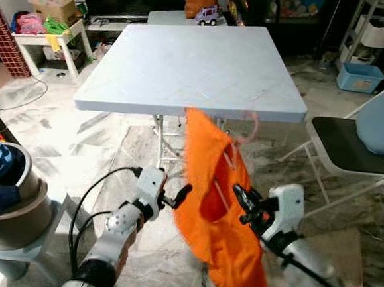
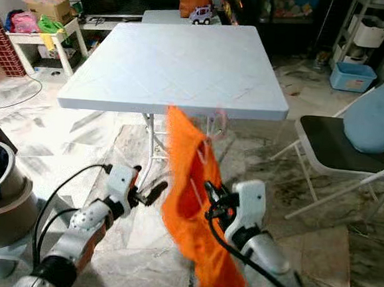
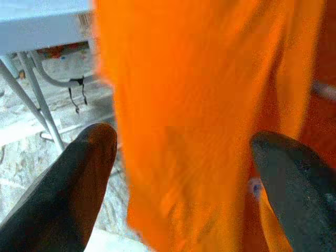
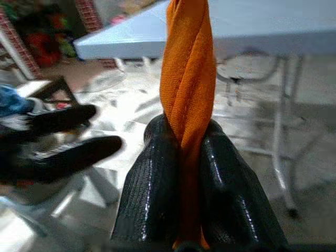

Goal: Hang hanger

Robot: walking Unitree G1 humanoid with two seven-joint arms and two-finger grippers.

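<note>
Orange garment (image 1: 215, 225) on pale pink hanger (image 1: 249, 129), centre to lower centre of frame, hanging below near edge of white folding table (image 1: 191, 67).

Right gripper (image 1: 245, 206), lower right of centre: fingers pinched tight on garment fold.

Left gripper (image 1: 178, 197), lower left of centre: fingers spread wide, just beside cloth, holding nothing.

Step, as judged: carrying hanger toward hanging place. No rail in sight. Next move needs hook freed and aimed.
</note>
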